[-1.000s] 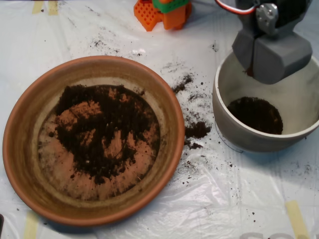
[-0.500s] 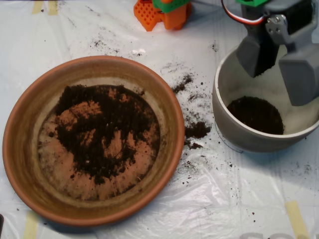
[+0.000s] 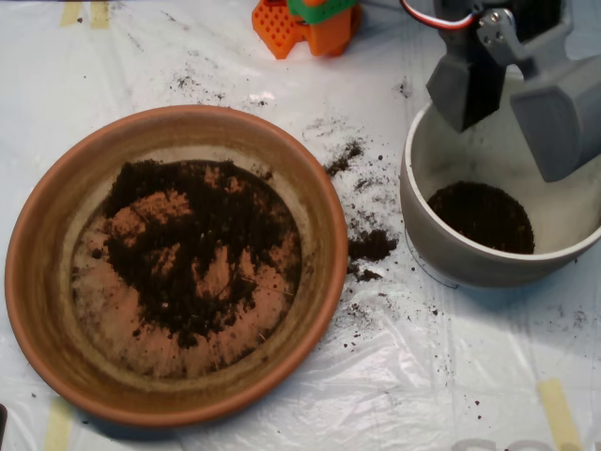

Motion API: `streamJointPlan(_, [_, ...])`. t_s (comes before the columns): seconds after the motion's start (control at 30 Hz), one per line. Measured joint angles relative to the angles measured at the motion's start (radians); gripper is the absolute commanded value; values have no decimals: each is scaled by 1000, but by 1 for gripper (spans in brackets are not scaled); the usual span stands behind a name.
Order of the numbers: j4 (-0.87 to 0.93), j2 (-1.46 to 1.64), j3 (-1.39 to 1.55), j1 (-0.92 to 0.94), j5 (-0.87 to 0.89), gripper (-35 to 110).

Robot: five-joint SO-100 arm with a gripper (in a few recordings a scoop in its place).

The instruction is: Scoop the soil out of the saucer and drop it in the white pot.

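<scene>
The terracotta saucer (image 3: 38,282) lies at the left, and dark crumbly soil (image 3: 192,249) covers much of its floor. At the right stands the white pot (image 3: 423,216), holding a dark patch of soil (image 3: 481,216) at its bottom. My grey scoop (image 3: 515,117) hangs over the pot's back rim. Its two shells stand wide apart, one at the left and one at the right, with nothing between them.
Spilled soil crumbs (image 3: 371,246) lie on the plastic sheet between saucer and pot. An orange and green block (image 3: 305,23) sits at the back edge. Tape strips (image 3: 559,413) mark the sheet near the front right.
The scoop was shut over the pot a few seconds ago. Its shells have since swung apart, and the whole scoop has shifted slightly.
</scene>
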Motion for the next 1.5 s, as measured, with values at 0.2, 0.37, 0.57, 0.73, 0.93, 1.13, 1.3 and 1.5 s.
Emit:
streamJointPlan(0.2, [38,0,-17,0,6,37])
streamJointPlan(0.37, [95,0,-121,26,25,39])
streamJointPlan(0.57, [149,0,-245,87,32,38])
streamJointPlan(0.73, [150,-6,-265,156,64,38])
streamJointPlan(0.93, [150,-6,-265,233,57,41])
streamJointPlan(1.13, [72,98,-115,403,67,42])
streamJointPlan(1.3, [-80,247,244,492,64,44])
streamJointPlan(1.5, [-178,267,505,584,67,47])
